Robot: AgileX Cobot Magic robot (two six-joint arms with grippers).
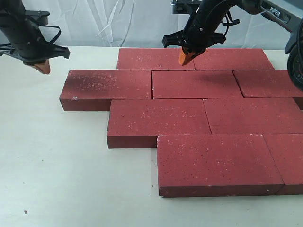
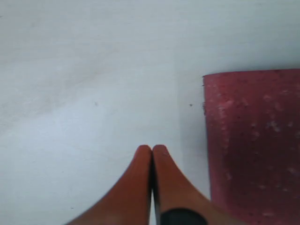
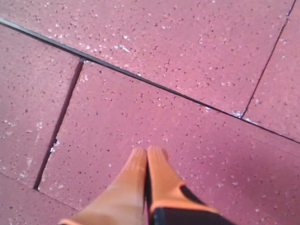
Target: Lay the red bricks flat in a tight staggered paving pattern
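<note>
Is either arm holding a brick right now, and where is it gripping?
Nothing is held. The left gripper is over the table beside the red bricks, jaws shut and empty. The right gripper is over the bricks, jaws shut and empty too.

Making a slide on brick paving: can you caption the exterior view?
Red bricks lie flat in staggered rows; right tool, shut, hangs over the back row, left tool beside them.

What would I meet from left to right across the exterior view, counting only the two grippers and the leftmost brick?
Left gripper, jaws shut, over the table → leftmost red brick → right gripper, jaws shut.
</note>
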